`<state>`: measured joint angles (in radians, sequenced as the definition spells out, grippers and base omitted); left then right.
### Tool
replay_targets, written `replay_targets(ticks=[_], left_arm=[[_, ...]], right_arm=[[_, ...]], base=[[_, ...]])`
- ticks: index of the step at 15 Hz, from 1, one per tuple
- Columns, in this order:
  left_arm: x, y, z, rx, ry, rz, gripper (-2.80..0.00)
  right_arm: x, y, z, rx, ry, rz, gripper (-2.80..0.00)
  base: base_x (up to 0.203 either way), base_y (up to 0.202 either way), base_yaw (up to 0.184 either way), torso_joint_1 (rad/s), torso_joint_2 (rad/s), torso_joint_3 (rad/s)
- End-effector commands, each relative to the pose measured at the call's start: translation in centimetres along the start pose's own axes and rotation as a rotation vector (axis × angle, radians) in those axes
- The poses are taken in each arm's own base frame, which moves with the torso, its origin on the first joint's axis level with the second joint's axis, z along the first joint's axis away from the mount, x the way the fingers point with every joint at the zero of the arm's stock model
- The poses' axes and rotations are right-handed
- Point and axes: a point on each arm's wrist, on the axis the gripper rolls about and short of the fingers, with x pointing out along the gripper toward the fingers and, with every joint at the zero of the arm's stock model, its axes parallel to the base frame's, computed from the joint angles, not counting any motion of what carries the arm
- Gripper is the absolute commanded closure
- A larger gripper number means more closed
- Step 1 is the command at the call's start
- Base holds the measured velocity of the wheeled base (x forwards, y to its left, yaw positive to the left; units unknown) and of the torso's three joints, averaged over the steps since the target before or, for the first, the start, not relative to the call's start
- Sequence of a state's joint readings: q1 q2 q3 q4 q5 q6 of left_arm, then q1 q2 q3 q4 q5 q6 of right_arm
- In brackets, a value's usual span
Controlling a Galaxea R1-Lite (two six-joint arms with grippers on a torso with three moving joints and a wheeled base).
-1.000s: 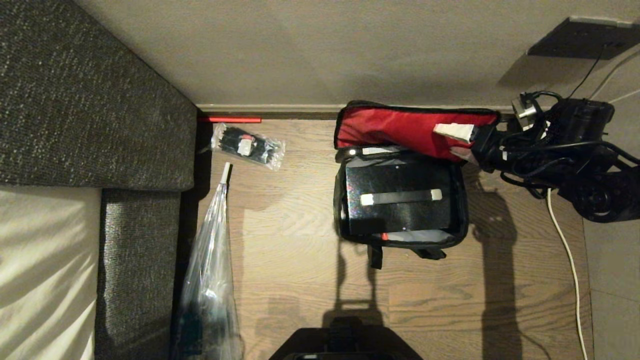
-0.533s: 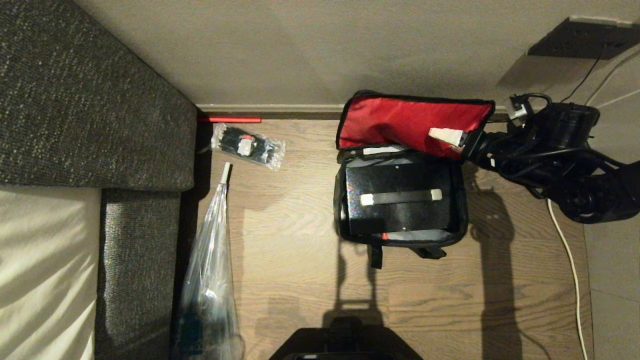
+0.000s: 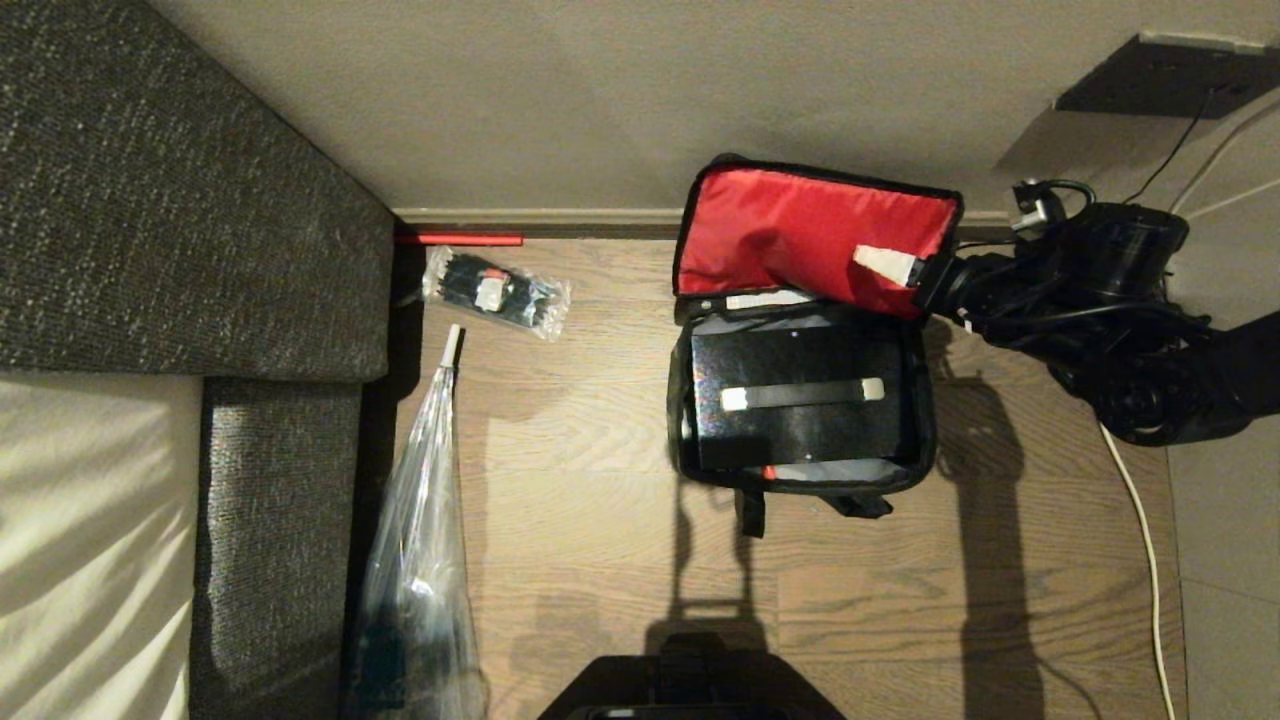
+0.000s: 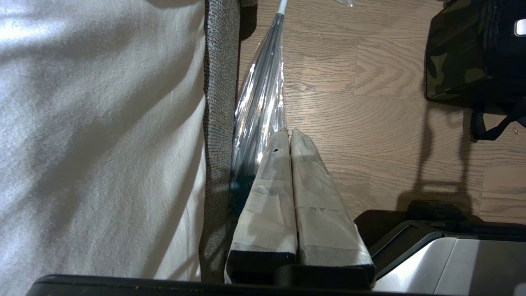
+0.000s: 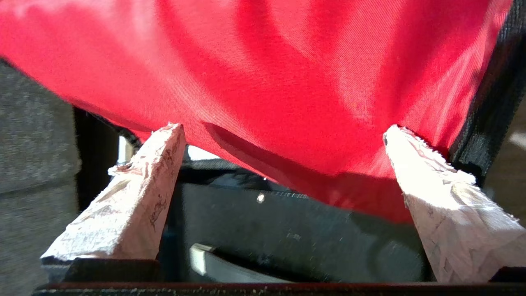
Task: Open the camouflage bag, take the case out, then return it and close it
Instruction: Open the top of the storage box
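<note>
The camouflage bag (image 3: 926, 420) stands on the wooden floor with its lid (image 3: 790, 230) swung back toward the wall, red lining showing. Inside lies the black case (image 3: 800, 440), its bar handle (image 3: 800, 394) with pale ends facing up. My right gripper (image 3: 905, 275) is open at the lid's right lower corner, fingertips against the red lining. In the right wrist view the right gripper (image 5: 281, 127) has the lining (image 5: 287, 74) across both tips, with nothing pinched between them, and the case (image 5: 287, 234) below. My left gripper (image 4: 289, 133) is shut and parked beside the sofa, the bag (image 4: 452, 53) off to its side.
A grey sofa (image 3: 180, 200) with a pale cushion (image 3: 90, 540) fills the left. Beside it lie a clear-wrapped umbrella (image 3: 420, 520), a plastic packet (image 3: 495, 290) and a red stick (image 3: 460, 239) at the skirting. A white cable (image 3: 1140, 540) runs along the floor at right.
My right gripper has moved a little left, pushing the lid up. The lid has gone from sagging over the case to standing more upright, showing more red lining.
</note>
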<state>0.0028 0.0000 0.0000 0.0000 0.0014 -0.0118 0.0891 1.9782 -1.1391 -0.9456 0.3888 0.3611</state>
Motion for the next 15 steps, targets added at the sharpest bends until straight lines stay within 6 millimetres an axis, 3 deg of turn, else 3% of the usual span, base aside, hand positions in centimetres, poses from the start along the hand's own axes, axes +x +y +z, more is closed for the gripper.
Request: replay_targets(ticks=[1, 11, 15], left_arm=[[0.0, 0.0, 0.0, 0.0, 0.0, 0.0, 0.0], [0.0, 0.0, 0.0, 0.0, 0.0, 0.0, 0.0], [0.0, 0.0, 0.0, 0.0, 0.0, 0.0, 0.0]], right_arm=[[0.5, 0.0, -0.6, -0.027, -0.008, 0.001, -2.8], [3.2, -1.3, -2.6, -0.147, -0.049, -0.068, -2.8], [3.8, -2.4, -4.5, -0.164, -0.025, -0.134, -2.8]], base=[[0.0, 0.0, 0.0, 0.0, 0.0, 0.0], [0.0, 0.0, 0.0, 0.0, 0.0, 0.0], [0.0, 0.0, 0.0, 0.0, 0.0, 0.0]])
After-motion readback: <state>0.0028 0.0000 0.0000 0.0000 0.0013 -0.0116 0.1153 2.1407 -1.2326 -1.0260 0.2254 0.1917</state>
